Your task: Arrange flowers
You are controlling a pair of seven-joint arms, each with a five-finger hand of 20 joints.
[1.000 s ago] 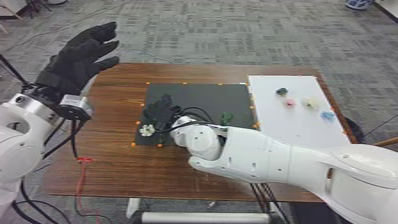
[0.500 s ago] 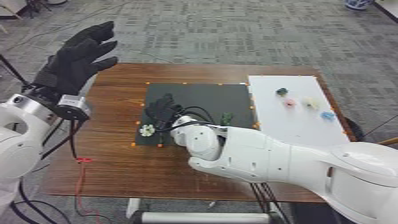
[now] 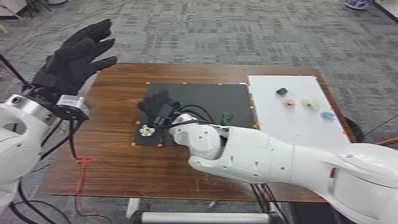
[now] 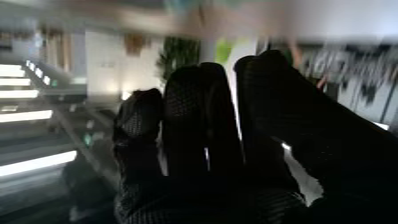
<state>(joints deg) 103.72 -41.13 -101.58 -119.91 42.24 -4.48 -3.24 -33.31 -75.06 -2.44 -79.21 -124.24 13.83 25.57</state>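
The right hand is over the black mat, fingers half closed.

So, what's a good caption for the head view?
Right hand over black mat, flowers on white sheet, left hand raised.

Beyond your brown wooden table you see patterned grey carpet — with a blue-and-white pot at the far right — while a thin red cord lies along the tabletop's left side.
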